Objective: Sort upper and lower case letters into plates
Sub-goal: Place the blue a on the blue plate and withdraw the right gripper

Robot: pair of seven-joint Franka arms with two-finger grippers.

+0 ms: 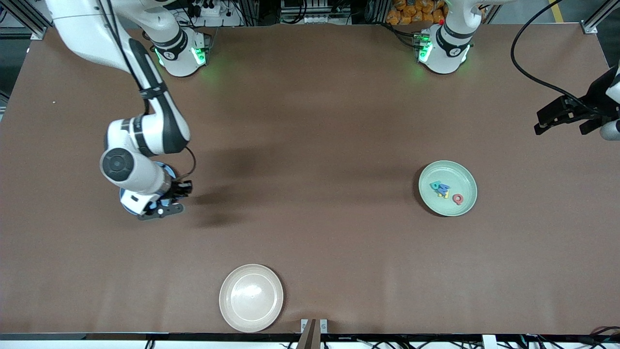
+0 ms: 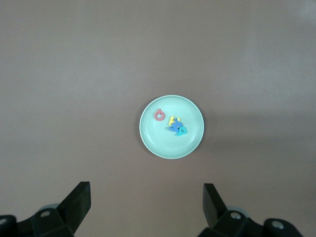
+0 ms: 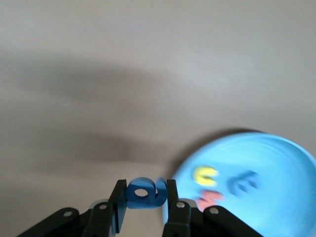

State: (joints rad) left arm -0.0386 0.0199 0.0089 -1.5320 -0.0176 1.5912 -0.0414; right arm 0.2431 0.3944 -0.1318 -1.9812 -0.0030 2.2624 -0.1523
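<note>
Under the right arm (image 1: 145, 131), the blue plate (image 1: 127, 207) hides mostly.

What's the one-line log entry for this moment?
right gripper: shut on blue letter, beside blue plate | left gripper: open, waiting | mint plate: four letters | cream plate: no letters

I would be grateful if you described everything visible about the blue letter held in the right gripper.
The blue letter is a small flat foam-like piece in mid blue, with a round hole through one end and a curled stroke at the other; which letter it is I cannot tell. It lies flat, pinched between the fingers of the right gripper, which is shut on it. It is held in the air beside the rim of the blue plate, touching nothing else.
</note>
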